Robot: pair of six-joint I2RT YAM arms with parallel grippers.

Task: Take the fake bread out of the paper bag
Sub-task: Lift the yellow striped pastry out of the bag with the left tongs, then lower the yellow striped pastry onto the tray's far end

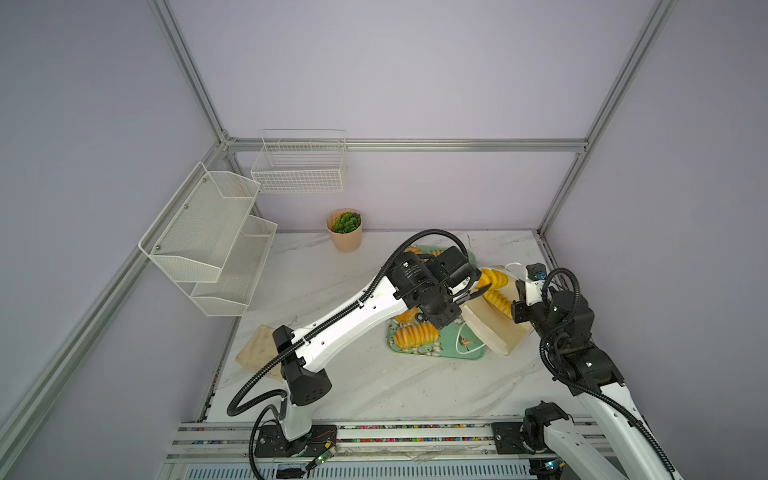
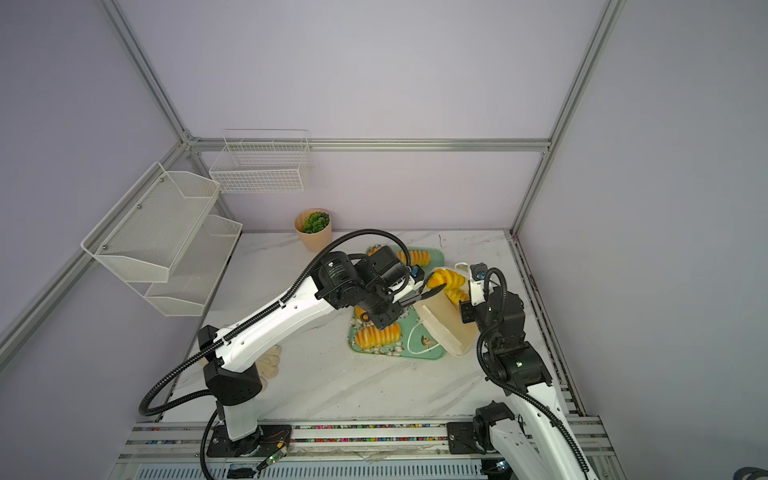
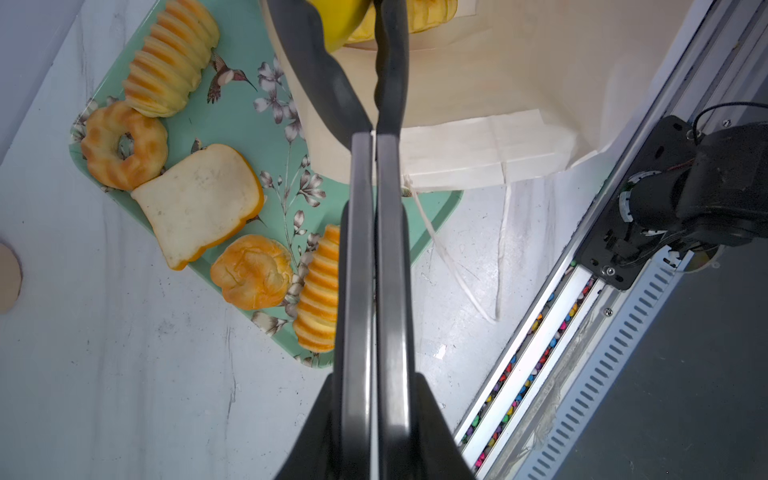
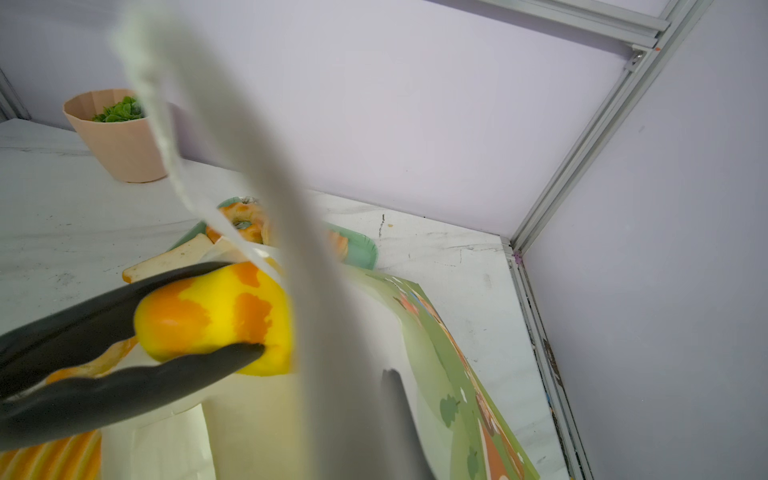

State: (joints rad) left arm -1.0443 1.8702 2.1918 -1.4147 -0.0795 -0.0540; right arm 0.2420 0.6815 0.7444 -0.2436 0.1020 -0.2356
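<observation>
1. Fake bread: a pointed roll, glossy yellow with orange patches, sits at the open mouth of the paper bag. The left gripper has closed its two dark fingers on the roll from opposite sides.
2. A ridged loaf lies inside the bag, just behind the roll.
3. Five more breads lie on a mint-green flowered tray:
   - a second ridged loaf
   - a ring donut touching that loaf
   - a white toast slice
   - a round bun
   - a third ridged loaf, partly hidden behind the left gripper's fingers
4. The paper bag lies slumped on its side with its mouth toward the tray. Its lower rim overlaps the tray's corner, and a white cord handle trails from that rim onto the counter. The right wrist view shows the bag's green and orange printed face.
5. The right gripper is at the bag's raised far rim, fully closed. In the right wrist view, blurred pale paper and a cord run across its fingers, so it appears to pinch the bag there.
6. A peach plant pot stands at the back of the counter, well apart from the tray. A beige cloth lies partly under the left arm. A white wire basket and a mesh shelf hang on the walls.
</observation>
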